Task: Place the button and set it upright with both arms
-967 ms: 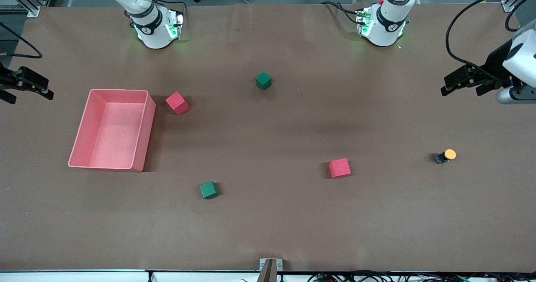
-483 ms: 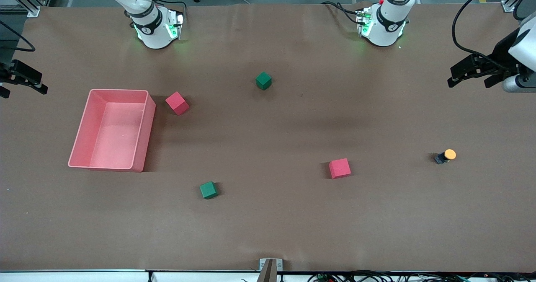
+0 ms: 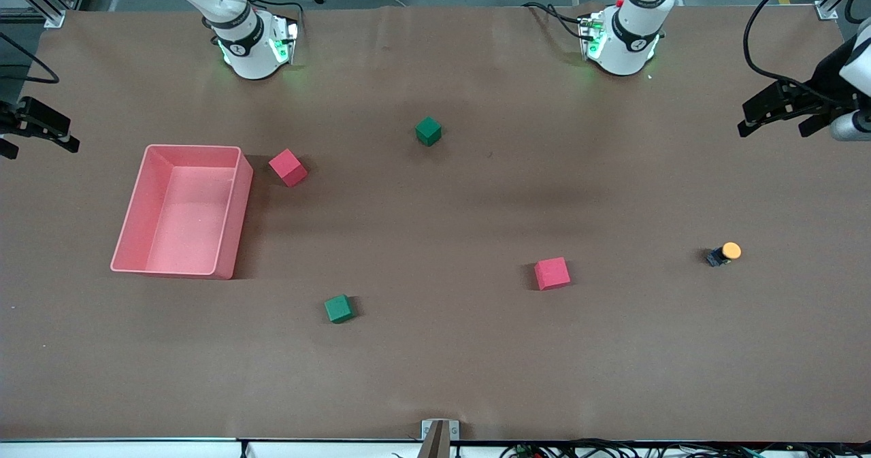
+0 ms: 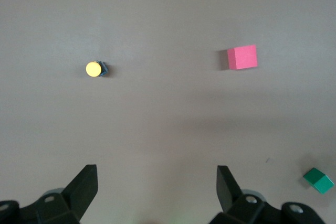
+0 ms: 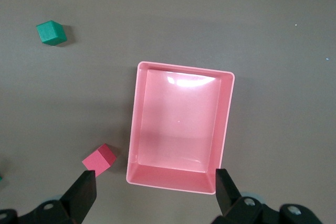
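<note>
Nearest the front camera, a green cube is sitting on the surface, and a little farther a red cube is lying toward the left arm's end. Just farther than that, and well toward the left arm's end, the button is resting alone on the surface. Its orange cap is showing round and nearly face-on to the left wrist camera, with only a sliver of the dark base peeking out beside it, so it is looking upright or close to it; whether it is standing fully square cannot be told. That would fit a button already set up, or one that happens to be standing where it was put.

The tray is sitting toward the right arm's end, with a second red cube beside it and a second green cube farther still, mid-surface.

The left claw is hanging high over the left arm's end of the surface, fingers spread wide and holding nothing. The button is lying below it and clear of its fingers, and this arm is by far the nearer one. The right claw is hovering at the right arm's end above the tray, also spread wide with nothing in it, well apart from the button.
</note>
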You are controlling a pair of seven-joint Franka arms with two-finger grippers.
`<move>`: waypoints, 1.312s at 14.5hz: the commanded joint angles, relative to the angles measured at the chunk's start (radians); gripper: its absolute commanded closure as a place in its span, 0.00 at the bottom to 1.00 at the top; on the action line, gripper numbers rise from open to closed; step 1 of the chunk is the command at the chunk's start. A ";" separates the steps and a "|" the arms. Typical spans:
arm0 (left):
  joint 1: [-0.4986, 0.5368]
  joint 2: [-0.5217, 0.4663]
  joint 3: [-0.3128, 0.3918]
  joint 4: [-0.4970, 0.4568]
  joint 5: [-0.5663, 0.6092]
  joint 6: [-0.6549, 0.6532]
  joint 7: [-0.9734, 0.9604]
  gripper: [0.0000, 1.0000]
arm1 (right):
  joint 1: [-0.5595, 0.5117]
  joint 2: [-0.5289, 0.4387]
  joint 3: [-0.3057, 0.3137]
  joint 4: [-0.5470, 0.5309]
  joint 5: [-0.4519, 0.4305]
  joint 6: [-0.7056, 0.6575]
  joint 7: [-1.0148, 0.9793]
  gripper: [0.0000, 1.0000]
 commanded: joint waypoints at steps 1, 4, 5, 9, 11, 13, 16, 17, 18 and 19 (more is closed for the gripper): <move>-0.012 -0.067 0.006 -0.069 0.017 0.035 0.012 0.00 | -0.034 -0.017 0.043 -0.012 -0.010 -0.008 0.003 0.00; -0.010 -0.073 -0.011 -0.071 0.056 0.038 0.004 0.00 | -0.034 -0.017 0.043 -0.012 -0.010 -0.010 0.003 0.00; -0.011 -0.075 -0.018 -0.071 0.072 0.040 -0.001 0.00 | -0.042 -0.017 0.044 -0.014 -0.010 -0.008 0.003 0.00; -0.008 -0.081 -0.023 -0.074 0.080 0.034 0.018 0.00 | -0.044 -0.016 0.052 -0.014 -0.009 -0.010 0.004 0.00; -0.007 -0.104 -0.022 -0.098 0.080 0.032 0.057 0.00 | -0.044 -0.016 0.052 -0.014 -0.009 -0.012 0.003 0.00; -0.005 -0.107 -0.020 -0.101 0.078 0.022 0.073 0.00 | -0.044 -0.014 0.052 -0.017 -0.009 -0.013 0.003 0.00; -0.005 -0.107 -0.020 -0.098 0.074 0.009 0.059 0.00 | -0.042 -0.014 0.052 -0.017 -0.009 -0.013 0.003 0.00; -0.005 -0.107 -0.020 -0.098 0.070 0.008 0.058 0.00 | -0.042 -0.014 0.052 -0.017 -0.009 -0.015 0.003 0.00; -0.005 -0.107 -0.020 -0.097 0.067 0.005 0.058 0.00 | -0.044 -0.013 0.052 -0.017 -0.009 -0.012 0.003 0.00; -0.005 -0.107 -0.020 -0.097 0.067 0.005 0.056 0.00 | -0.044 -0.013 0.052 -0.018 -0.009 -0.012 0.004 0.00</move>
